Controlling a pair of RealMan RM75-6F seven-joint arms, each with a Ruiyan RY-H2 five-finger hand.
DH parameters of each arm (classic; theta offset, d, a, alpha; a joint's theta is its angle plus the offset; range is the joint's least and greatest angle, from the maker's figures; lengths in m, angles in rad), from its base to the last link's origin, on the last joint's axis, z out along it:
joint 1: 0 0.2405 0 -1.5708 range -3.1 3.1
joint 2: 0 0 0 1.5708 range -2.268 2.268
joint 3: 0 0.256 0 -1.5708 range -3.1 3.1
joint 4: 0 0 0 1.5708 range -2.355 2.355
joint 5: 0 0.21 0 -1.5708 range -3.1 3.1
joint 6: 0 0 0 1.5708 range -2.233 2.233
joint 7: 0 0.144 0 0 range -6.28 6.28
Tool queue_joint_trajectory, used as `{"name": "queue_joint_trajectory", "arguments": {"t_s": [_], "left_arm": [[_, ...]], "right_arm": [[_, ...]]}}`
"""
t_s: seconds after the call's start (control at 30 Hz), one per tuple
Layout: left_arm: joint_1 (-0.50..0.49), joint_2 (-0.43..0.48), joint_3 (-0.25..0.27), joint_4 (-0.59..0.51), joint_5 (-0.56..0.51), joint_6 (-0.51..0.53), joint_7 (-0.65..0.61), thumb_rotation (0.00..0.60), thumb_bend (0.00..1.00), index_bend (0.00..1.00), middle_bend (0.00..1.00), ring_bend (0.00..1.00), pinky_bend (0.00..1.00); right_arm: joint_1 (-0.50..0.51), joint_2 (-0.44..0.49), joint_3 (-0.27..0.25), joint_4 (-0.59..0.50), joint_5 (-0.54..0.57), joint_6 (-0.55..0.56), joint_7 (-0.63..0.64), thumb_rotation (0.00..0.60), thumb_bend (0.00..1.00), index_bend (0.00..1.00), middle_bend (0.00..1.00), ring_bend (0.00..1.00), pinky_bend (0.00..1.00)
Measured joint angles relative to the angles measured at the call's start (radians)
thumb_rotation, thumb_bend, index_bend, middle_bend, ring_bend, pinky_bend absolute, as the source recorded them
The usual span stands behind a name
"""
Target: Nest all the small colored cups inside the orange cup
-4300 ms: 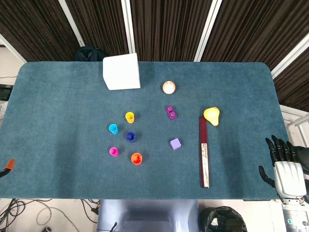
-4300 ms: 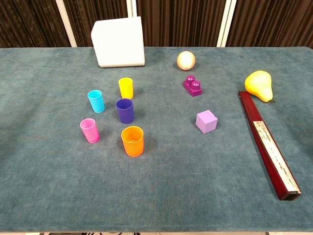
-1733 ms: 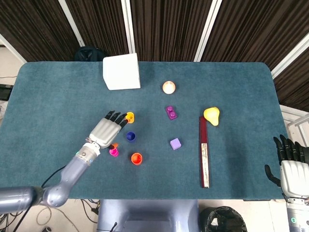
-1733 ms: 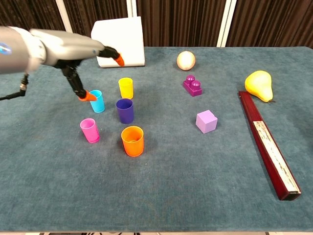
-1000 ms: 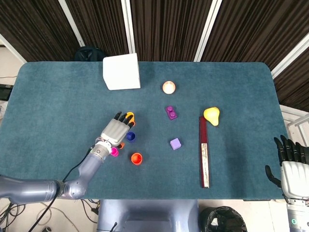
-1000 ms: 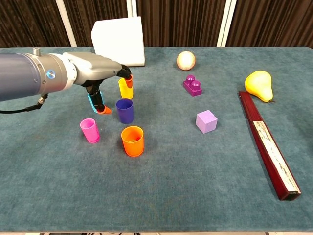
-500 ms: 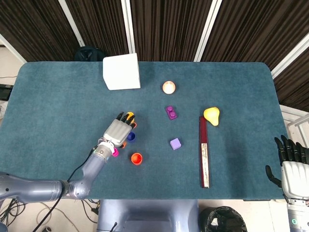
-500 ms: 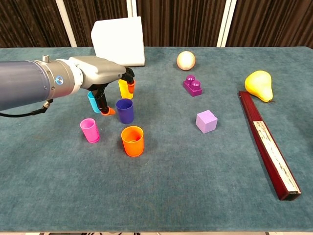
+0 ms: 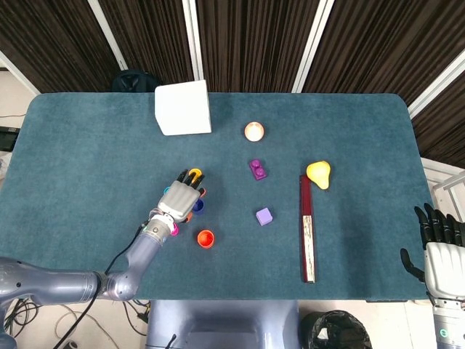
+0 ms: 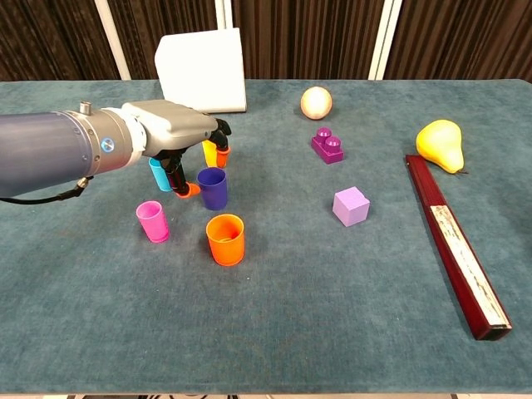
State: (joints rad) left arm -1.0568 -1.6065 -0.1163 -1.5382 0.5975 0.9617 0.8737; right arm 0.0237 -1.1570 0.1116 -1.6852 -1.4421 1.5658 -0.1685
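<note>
The left hand (image 10: pixel 179 133) hovers low over the cluster of small cups, fingers spread and curved downward, holding nothing. Its orange thumb tip reaches down between the cyan cup (image 10: pixel 158 174) and the dark blue cup (image 10: pixel 212 188). The yellow cup (image 10: pixel 210 152) stands just behind the fingers, partly hidden. The pink cup (image 10: pixel 151 221) sits near the hand's wrist side, towards the robot, and the orange cup (image 10: pixel 225 239) stands upright and empty just in front of the dark blue one. Well off to the hand's right lie a purple cube (image 10: pixel 351 205) and a yellow pear (image 10: pixel 440 145). The right hand (image 9: pixel 439 254) waits at the worktop (image 9: pixel 87 145) edge, fingers extended and apart, empty.
</note>
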Motion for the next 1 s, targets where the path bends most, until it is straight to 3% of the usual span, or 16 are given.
{"name": "queue_joint_trajectory", "arguments": {"t_s": [0.6,1.0], "left_arm": [[-0.010,-0.006,0.011,-0.006,0.034,0.014,-0.002,0.600,0.33,0.40,0.05,0.00,0.00],[-0.011,0.086,-0.034,-0.157,0.045,0.057,-0.017,0.600,0.34,0.40,0.06,0.00,0.00]], "right_arm": [[-0.001,0.004,0.004,0.002,0.007,0.000,0.011,0.600,0.42,0.04,0.00,0.04,0.01],[-0.005,0.008,0.006,-0.003,0.002,0.009,0.015,0.600,0.42,0.04,0.00,0.04,0.01]]}}
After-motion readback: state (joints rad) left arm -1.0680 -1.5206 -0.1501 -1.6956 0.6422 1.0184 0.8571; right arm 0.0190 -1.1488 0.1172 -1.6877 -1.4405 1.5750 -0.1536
